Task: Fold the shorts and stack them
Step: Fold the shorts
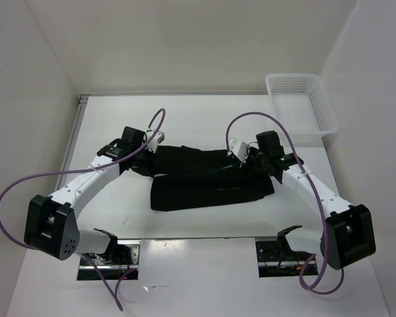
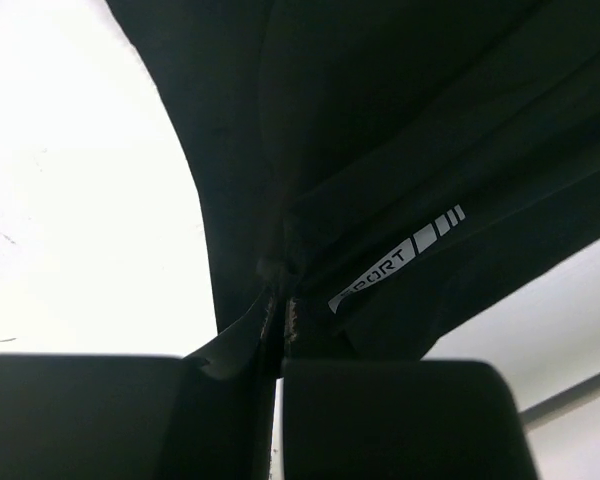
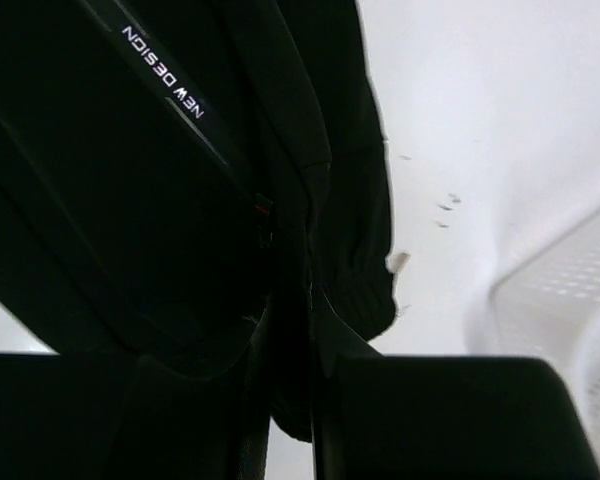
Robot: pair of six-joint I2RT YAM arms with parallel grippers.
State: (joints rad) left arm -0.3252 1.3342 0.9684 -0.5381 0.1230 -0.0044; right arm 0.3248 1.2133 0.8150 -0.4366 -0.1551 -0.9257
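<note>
The shorts [image 1: 211, 188] lie in the middle of the table [image 1: 185, 119], spread left to right in the top view, with a narrower band of cloth lying along the upper side and a wider band below it; the basket [image 1: 297, 99] sits well apart in the upper right of the frame, with nothing in it that can be made out.

The left gripper [image 1: 147, 157] is at the upper left corner of the cloth, and its wrist view shows the fingers closed tight on a thin pinch of black fabric, with a small white printed label [image 2: 385, 270] just above and to the right; the right gripper [image 1: 248, 160] is at the upper right corner, its fingers likewise closed on an edge of the garment, the cloth running up the frame past a strip of white lettering [image 3: 165, 75].

The step in hand looks like a fold, with both arms gripping the far edge by its two ends; the gripped edge is lifted off the table.

The next move would call for both arms to travel together at an even height and pace, so the edge stays taut and straight; uneven pulling could skew or bunch the soft fabric; the edges would need to line up before either grip lets go.
</note>
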